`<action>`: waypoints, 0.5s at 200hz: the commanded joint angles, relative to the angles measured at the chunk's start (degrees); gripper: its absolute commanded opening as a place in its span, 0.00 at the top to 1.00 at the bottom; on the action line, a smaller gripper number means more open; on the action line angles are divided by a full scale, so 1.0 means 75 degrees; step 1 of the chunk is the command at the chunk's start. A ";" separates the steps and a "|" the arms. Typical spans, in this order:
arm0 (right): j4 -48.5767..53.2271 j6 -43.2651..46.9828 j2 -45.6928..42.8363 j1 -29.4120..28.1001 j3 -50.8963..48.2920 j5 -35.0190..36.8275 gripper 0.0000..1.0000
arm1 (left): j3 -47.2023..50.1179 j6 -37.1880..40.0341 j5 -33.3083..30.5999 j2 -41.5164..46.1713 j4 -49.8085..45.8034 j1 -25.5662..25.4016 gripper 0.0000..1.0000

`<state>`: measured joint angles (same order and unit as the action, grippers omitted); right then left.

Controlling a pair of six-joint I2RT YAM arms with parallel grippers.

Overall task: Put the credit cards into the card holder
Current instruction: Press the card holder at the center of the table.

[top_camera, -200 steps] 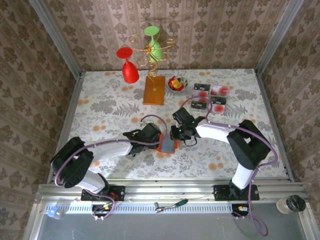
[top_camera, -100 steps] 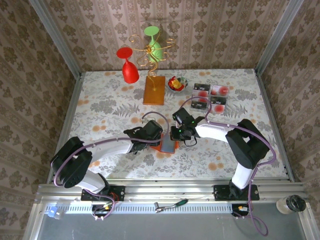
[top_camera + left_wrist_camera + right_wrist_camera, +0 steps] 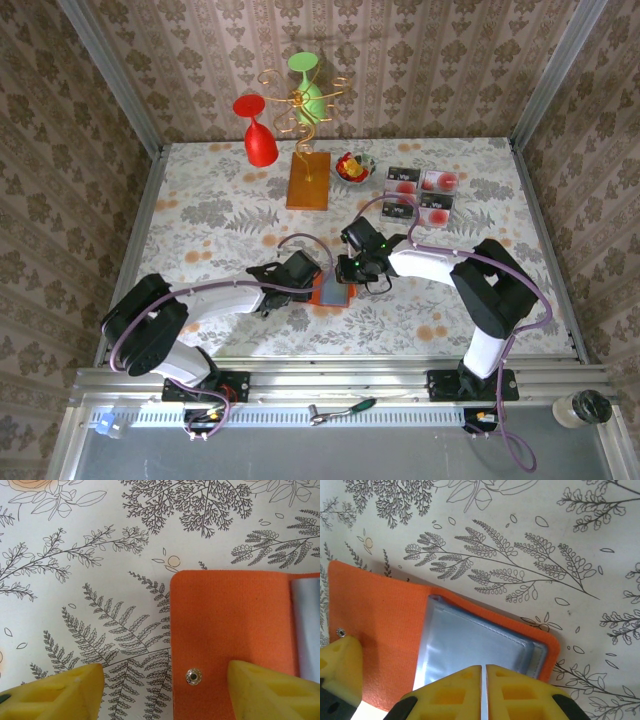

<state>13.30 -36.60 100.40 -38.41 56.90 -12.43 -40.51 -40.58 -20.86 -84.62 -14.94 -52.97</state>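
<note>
Card holder (image 3: 335, 293): lies open on the flowered tablecloth (image 3: 220, 215), near the middle of the table and towards the near edge, between the two wrists.

Arms: both reach inward and meet over the holder, left from the left side, right from the right.

Left gripper (image 3: 162, 685): jaws apart. One yellow pad rests on the cloth, the other over the orange flap (image 3: 225, 620). It straddles the flap's free edge; nothing is clamped.

Right gripper (image 3: 481, 687): pads together, only a hairline slit between them, nothing held. The tips sit over the far part of the grey-blue inner panel (image 3: 470, 645). Cannot tell if they press on it.

Credit cards (image 3: 419, 194): all four in a two-by-two block at the far right of the table, well apart from the holder. None loaded.

Snap stud (image 3: 193, 676): on the flap, just beside the left pad.

Step in hand (judgement): spreading and steadying the holder, ahead of the first card pick.

Next move (judgement): left keeps the flap pinned flat; right lifts off, opens, and goes to the nearest card. Cards lie flat and thin, so getting an edge up will be the hard part. Risk: the flap folds back once released.
</note>
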 commanded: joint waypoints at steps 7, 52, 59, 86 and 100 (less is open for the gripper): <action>0.0018 -0.0028 -0.0007 -0.0046 0.0185 -0.0101 0.87 | 0.0160 -0.0266 -0.0108 0.0107 0.0015 -0.0074 0.33; 0.0205 0.0130 0.0015 -0.0046 0.0167 -0.0025 0.87 | -0.0063 -0.0148 0.0015 0.0181 -0.0028 -0.0086 0.31; 0.0198 0.0150 0.0028 -0.0046 0.0148 -0.0010 0.87 | -0.0127 -0.0100 0.0016 0.0218 -0.0067 -0.0091 0.30; 0.0184 0.0204 0.0204 -0.0046 0.0149 -0.0030 0.87 | -0.0374 0.0030 -0.0022 0.0380 -0.0237 -0.0089 0.29; 0.0143 0.0208 0.0293 -0.0044 0.0150 -0.0042 0.87 | -0.0497 0.0107 -0.0053 0.0502 -0.0337 -0.0097 0.29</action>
<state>13.52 -35.97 100.71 -38.52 57.06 -12.43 -41.34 -41.17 -20.82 -83.50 -15.07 -53.28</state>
